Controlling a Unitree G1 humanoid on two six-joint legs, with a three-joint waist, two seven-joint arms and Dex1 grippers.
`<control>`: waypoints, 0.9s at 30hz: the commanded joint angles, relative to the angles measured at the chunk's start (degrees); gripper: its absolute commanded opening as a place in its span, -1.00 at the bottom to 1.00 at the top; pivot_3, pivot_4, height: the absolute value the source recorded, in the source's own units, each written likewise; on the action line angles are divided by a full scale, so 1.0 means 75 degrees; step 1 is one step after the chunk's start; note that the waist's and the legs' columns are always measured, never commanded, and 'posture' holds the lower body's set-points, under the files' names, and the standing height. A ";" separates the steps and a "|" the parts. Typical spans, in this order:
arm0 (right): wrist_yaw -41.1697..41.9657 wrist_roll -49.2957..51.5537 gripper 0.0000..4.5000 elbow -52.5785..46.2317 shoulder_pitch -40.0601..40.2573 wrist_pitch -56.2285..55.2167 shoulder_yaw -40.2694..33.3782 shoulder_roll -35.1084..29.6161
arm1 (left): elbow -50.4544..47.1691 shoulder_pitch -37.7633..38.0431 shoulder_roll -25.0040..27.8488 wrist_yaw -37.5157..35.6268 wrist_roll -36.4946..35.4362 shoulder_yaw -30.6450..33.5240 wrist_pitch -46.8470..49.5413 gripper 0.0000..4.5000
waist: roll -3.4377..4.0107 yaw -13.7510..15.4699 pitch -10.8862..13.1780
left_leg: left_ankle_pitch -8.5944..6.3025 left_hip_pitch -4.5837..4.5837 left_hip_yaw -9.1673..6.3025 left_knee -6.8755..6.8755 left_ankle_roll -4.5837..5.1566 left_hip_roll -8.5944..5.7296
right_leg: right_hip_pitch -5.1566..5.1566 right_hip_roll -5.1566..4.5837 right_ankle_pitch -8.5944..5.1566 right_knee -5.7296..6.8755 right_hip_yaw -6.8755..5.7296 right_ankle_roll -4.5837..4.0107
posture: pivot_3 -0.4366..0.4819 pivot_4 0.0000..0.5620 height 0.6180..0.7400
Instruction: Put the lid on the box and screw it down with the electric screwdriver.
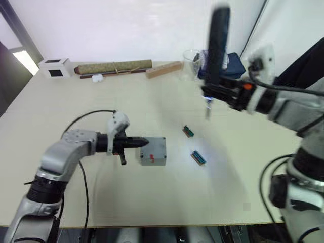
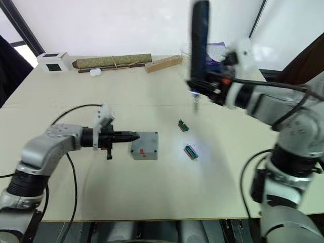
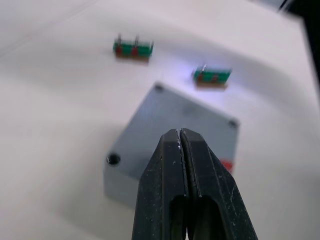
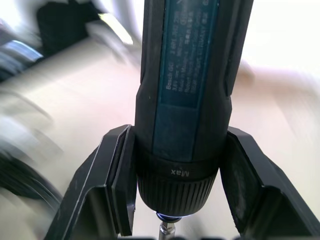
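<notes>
The box (image 1: 153, 151) is sitting near the middle of the head view, a little left of centre, on the pale table (image 1: 152, 197). The lid (image 3: 175, 125) is lying flat on top of it, with dark screw holes showing at its corners, and a small red bit is peeking out on the box's near side. The left gripper (image 1: 143, 142) is reaching in from the left of the frame, its two black fingers (image 3: 167, 180) pressed together with nothing between them, and its tip is resting at the box's left edge; in the left wrist view the tip is lying over the lid.

To the right of the box, two small green connector pieces (image 1: 188, 131) are lying apart on the table, the nearer one (image 1: 198, 157) sitting in a patch of bluish light.

In the upper right of the head view the right gripper (image 4: 175, 200) is holding the electric screwdriver (image 1: 218, 43) upright, well above the table, bit pointing down and its light glowing white. The two fingers are pinching the dark barrel just above its collar.

Along the table's far edge, at the upper left of the frame, a white cube (image 1: 55, 67) is standing beside a long rolled olive mat (image 1: 114, 67), with a wooden block (image 1: 163, 69) further right.
</notes>
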 commanded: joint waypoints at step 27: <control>0.0132 0.0335 0.98 0.1040 0.2351 -0.0039 0.1366 -0.2727 | 0.0571 -0.0083 0.0794 -0.0461 0.1183 -0.0838 -0.1563 -1.00 | 0.0077 -0.0253 0.0070 | -0.0040 -0.0050 0.0013 0.0106 0.0074 -0.0007 | -0.0038 0.0036 0.0023 0.0028 0.0043 0.0084 | -0.05 -0.47 1.00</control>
